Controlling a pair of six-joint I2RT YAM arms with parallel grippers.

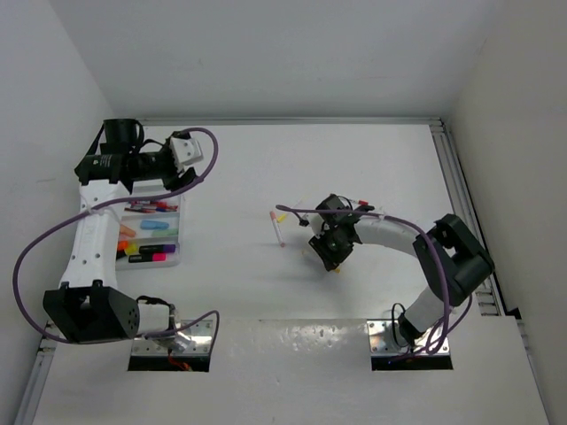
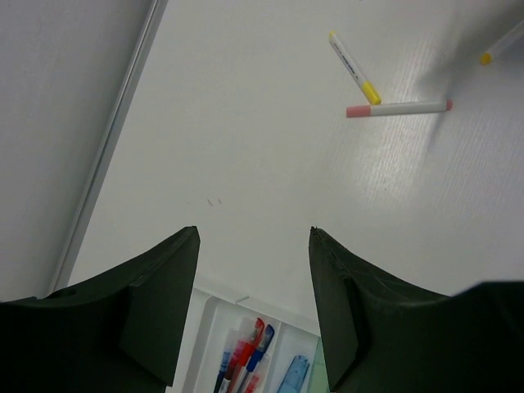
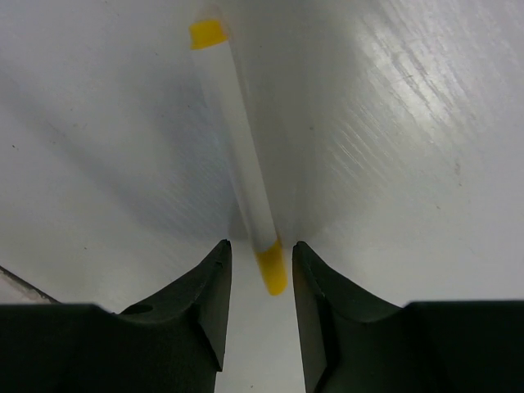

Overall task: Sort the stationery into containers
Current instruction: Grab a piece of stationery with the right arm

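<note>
The containers are one white divided tray (image 1: 180, 241) at the left, holding orange, blue, green and pink highlighters (image 1: 152, 242). My left gripper (image 1: 182, 178) hovers open and empty over the tray's far end; in the left wrist view red and blue pens (image 2: 246, 344) lie in the tray (image 2: 237, 300) below the left gripper (image 2: 255, 231). A yellow-capped pen (image 2: 354, 67) and a pink-capped pen (image 2: 399, 107) lie loose mid-table (image 1: 277, 227). My right gripper (image 3: 262, 244) is low on the table, jaws standing apart on either side of the yellow cap of a white pen (image 3: 237, 139).
Two metal base plates (image 1: 173, 343) (image 1: 409, 341) sit at the near edge. An aluminium rail (image 1: 454, 173) runs along the table's right side. White walls close in the left, back and right. Purple cables loop off both arms.
</note>
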